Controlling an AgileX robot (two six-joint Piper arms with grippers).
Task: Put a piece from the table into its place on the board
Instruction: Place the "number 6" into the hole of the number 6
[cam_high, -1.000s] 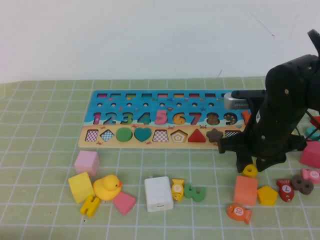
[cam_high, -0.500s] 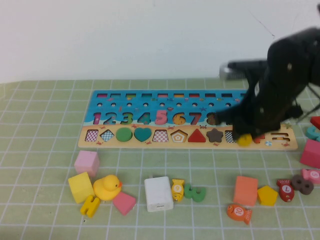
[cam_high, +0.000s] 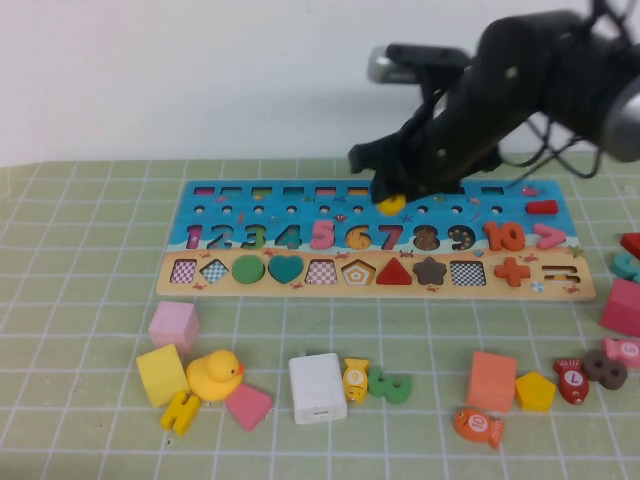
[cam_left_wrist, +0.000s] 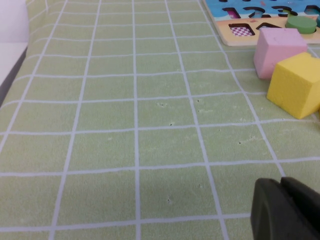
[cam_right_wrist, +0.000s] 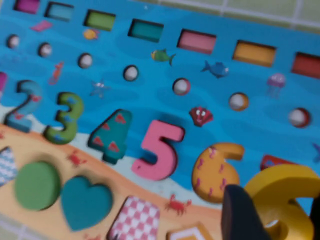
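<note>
A green gridded mat covers the bench (cam_high: 90, 290). The right end effector (cam_high: 392, 200) clamps one yellow wooden 6 (cam_right_wrist: 282, 202) above the long puzzle board (cam_high: 250, 275). The left end effector (cam_left_wrist: 285, 212) hovers low over the mat; it is closed.

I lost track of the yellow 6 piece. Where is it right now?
The yellow 6 is held off the table by the right gripper, over the board's blue part, above the 7 slot.
</note>
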